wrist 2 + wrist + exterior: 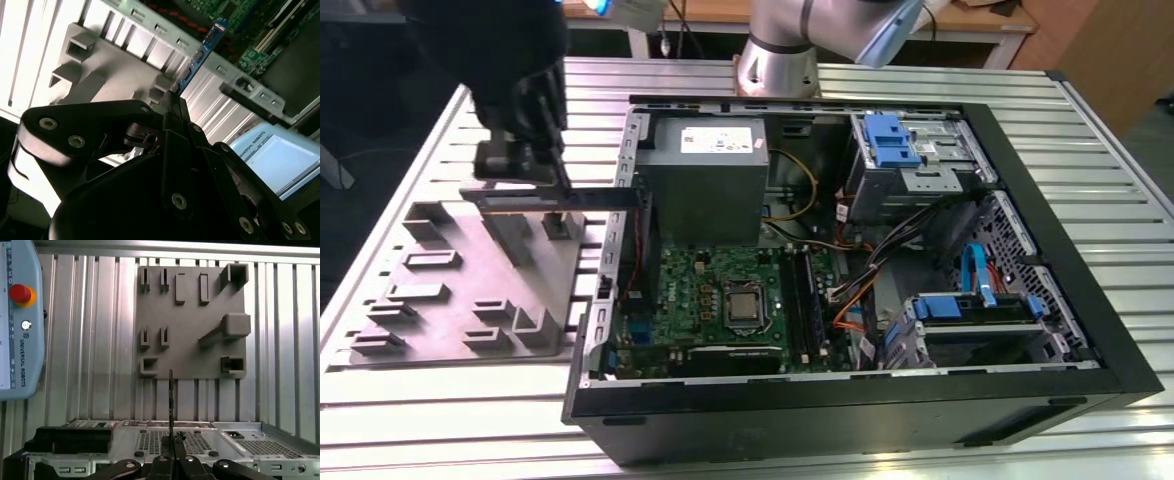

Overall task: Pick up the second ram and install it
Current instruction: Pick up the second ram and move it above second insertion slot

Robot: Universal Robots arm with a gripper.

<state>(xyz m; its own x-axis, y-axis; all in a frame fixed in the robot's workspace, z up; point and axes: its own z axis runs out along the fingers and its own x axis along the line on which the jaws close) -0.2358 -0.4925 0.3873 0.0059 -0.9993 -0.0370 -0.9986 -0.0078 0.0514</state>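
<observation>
The second ram (580,197) is a long thin dark strip held level above the grey holder plate (454,290), its far end reaching the computer case's wall on the exterior view's left. My gripper (523,180) is shut on the strip's middle. In the second wrist view the blue-green ram (200,55) sticks out from between the fingertips of the gripper (172,100). In the first wrist view the ram (171,400) appears edge-on, rising from the gripper (172,460). The green motherboard (707,290) with its long black slots (803,300) lies inside the case.
The open case (1067,300) holds a grey power supply (703,165), cables and blue-latched drive bays (887,140). The holder plate (190,320) has raised blocks and slots. A teach pendant (15,315) lies on the ribbed metal table (400,400). The arm's base (781,50) stands behind the case.
</observation>
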